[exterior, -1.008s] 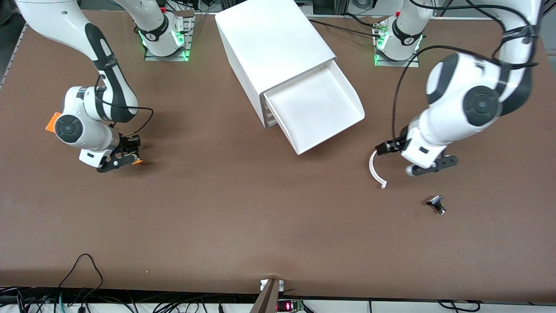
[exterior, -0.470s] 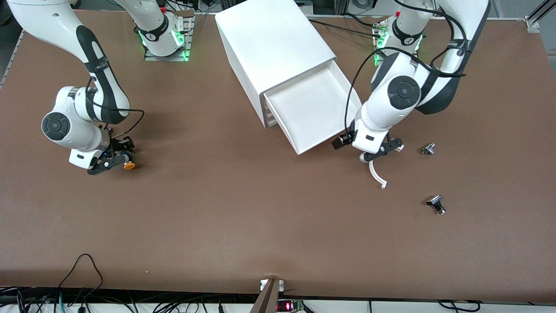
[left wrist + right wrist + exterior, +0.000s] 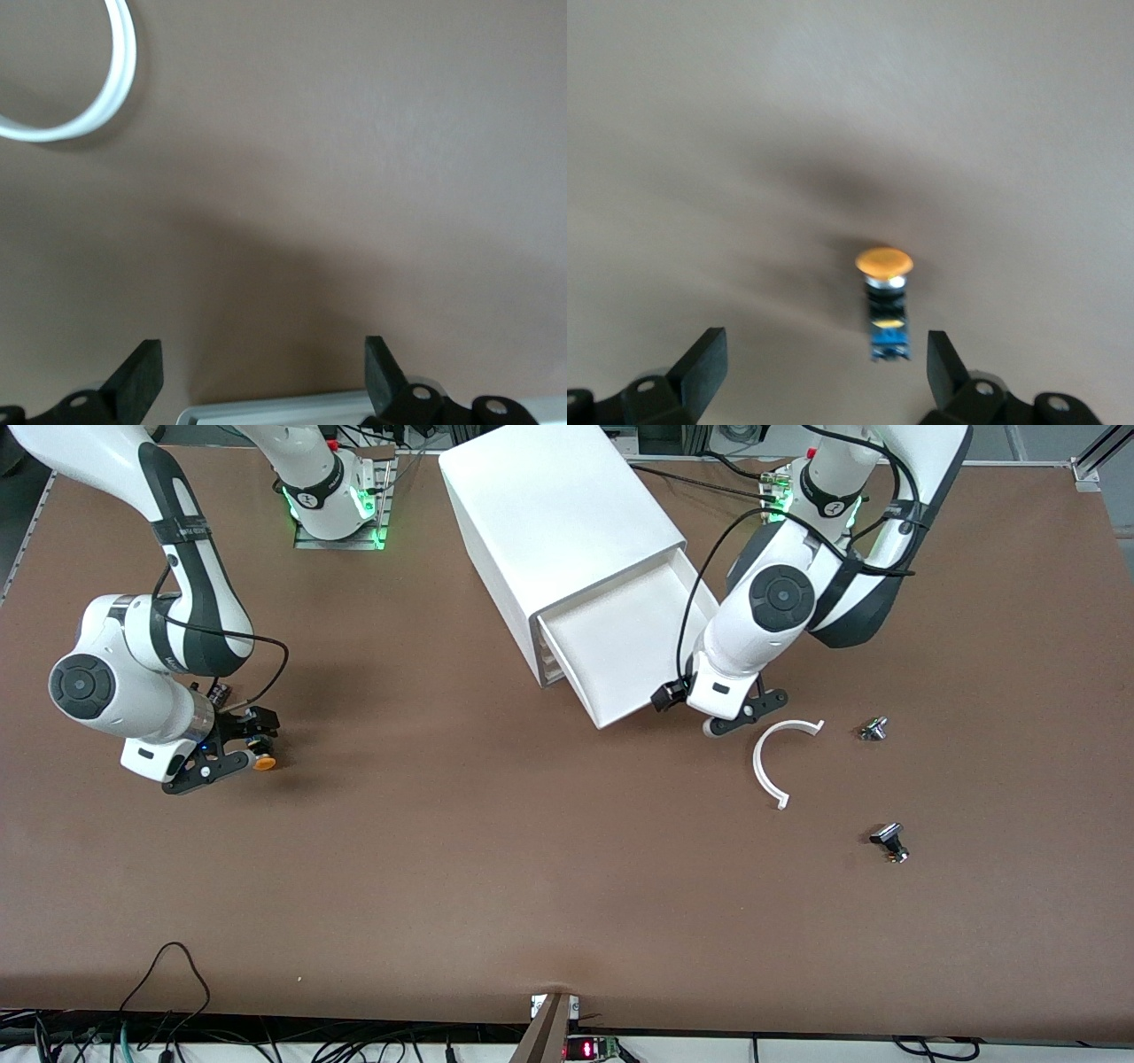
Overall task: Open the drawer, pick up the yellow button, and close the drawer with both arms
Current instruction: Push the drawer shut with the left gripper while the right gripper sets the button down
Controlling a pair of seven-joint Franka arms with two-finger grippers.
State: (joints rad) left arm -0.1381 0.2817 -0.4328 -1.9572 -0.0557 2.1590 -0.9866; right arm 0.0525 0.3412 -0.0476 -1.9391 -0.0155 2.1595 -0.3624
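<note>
A matte brown surface [image 3: 496, 850] carries a smooth white box cabinet [image 3: 554, 522], its top drawer [image 3: 620, 651], a shallow white tray, standing partly open toward the front camera. The left pincer [image 3: 733, 719], black fingers spread and holding nothing, sits at the drawer's front corner on the left arm's side, the drawer's pale edge showing between its fingertips [image 3: 142, 376] in the left wrist view. Near that corner, toward the left arm's end, lies a thin white plastic arc [image 3: 769, 762], with two small silver-black metal parts [image 3: 873, 729] farther out. Well away from the cabinet, toward the right arm's end, the right pincer [image 3: 226, 748] gapes high above the button [image 3: 262, 762], lying free on its side, round orange cap, black-and-blue barrel.
</note>
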